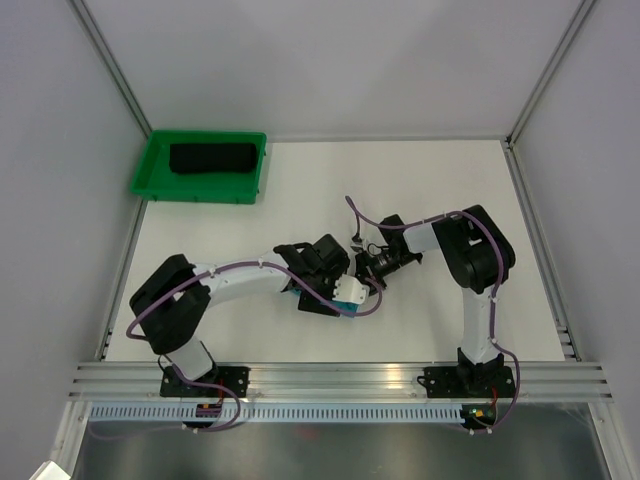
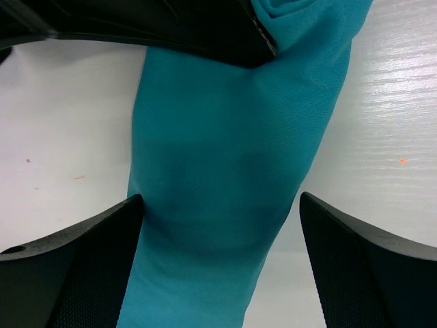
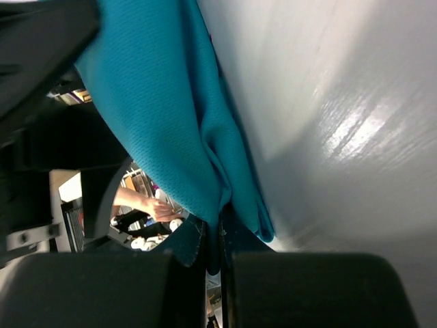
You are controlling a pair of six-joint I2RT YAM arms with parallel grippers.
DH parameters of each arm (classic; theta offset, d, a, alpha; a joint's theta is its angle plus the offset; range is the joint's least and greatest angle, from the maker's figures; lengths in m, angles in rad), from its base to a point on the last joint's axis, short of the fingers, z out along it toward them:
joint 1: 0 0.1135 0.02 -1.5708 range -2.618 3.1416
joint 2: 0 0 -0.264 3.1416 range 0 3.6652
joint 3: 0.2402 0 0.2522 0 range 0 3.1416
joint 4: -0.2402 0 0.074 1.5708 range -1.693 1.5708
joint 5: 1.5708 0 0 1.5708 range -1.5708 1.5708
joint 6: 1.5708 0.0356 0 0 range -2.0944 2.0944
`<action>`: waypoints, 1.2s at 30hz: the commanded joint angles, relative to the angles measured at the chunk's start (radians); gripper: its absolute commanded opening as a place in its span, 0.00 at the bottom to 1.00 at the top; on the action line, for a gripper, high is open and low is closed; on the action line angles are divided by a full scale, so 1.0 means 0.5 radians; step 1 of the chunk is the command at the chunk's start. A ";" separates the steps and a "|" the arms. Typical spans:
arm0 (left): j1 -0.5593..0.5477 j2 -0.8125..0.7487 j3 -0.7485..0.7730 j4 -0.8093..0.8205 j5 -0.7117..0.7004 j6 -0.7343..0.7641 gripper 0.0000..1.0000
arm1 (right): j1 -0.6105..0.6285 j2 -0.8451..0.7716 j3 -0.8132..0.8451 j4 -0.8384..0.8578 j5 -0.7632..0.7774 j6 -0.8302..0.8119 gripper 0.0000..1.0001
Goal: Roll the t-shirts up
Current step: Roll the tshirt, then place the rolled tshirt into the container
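The teal t-shirt (image 2: 225, 171) lies on the white table as a narrow rolled bundle and runs between the spread fingers (image 2: 75, 273) of my left gripper (image 2: 222, 263), which is open around it without pinching it. My right gripper (image 3: 213, 256) is shut on a fold of the same teal t-shirt (image 3: 171, 116) at its far end. From above only a sliver of the teal t-shirt (image 1: 352, 297) shows, under the left gripper (image 1: 338, 290), with the right gripper (image 1: 368, 268) close beside it. The black t-shirt (image 1: 212, 158) lies rolled in the green tray (image 1: 150, 178).
The green tray sits at the table's far left corner, against the left wall rail (image 1: 120, 90). Both arms meet near the middle of the table (image 1: 430, 180), their cables (image 1: 355, 215) looping close to the wrists.
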 commanded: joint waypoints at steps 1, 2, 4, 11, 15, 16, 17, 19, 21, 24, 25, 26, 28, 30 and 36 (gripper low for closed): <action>0.002 0.073 -0.062 0.118 -0.034 0.113 0.97 | -0.010 0.041 0.046 -0.117 -0.001 -0.122 0.00; 0.005 0.103 -0.074 0.121 -0.024 0.116 0.94 | -0.010 0.041 0.043 -0.117 -0.001 -0.122 0.00; 0.008 0.119 -0.086 0.118 -0.009 0.113 0.88 | -0.010 0.044 0.049 -0.120 -0.001 -0.122 0.00; 0.014 0.150 -0.187 0.118 0.058 0.162 0.74 | -0.062 -0.057 0.104 -0.230 0.294 -0.097 0.12; 0.030 0.162 -0.224 0.121 0.101 0.159 0.61 | -0.111 -0.204 0.138 -0.258 0.621 -0.015 0.44; 0.030 0.162 -0.227 0.118 0.107 0.159 0.58 | -0.117 -0.229 0.138 -0.243 0.622 0.007 0.52; 0.036 0.159 -0.243 0.118 0.114 0.159 0.54 | -0.129 -0.269 0.144 -0.245 0.625 0.016 0.55; 0.051 0.159 -0.249 0.121 0.117 0.153 0.50 | -0.139 -0.303 0.147 -0.258 0.664 0.023 0.58; 0.069 0.150 -0.255 0.109 0.129 0.144 0.45 | -0.157 -0.358 0.147 -0.279 0.722 0.026 0.58; 0.100 0.141 -0.255 0.106 0.147 0.117 0.32 | -0.206 -0.425 0.147 -0.313 0.790 0.038 0.59; 0.109 0.140 -0.252 0.109 0.153 0.107 0.32 | -0.221 -0.444 0.147 -0.319 0.842 0.041 0.59; 0.118 0.140 -0.243 0.106 0.157 0.098 0.32 | -0.240 -0.477 0.153 -0.325 0.864 0.044 0.58; 0.146 0.134 -0.224 0.109 0.157 0.073 0.32 | -0.246 -0.505 0.168 -0.344 0.879 0.038 0.58; 0.180 0.134 -0.206 0.112 0.157 0.040 0.30 | -0.246 -0.514 0.184 -0.362 0.879 0.032 0.59; 0.321 0.144 -0.117 0.235 0.013 -0.013 0.02 | -0.246 -0.545 0.171 -0.347 0.934 0.038 0.58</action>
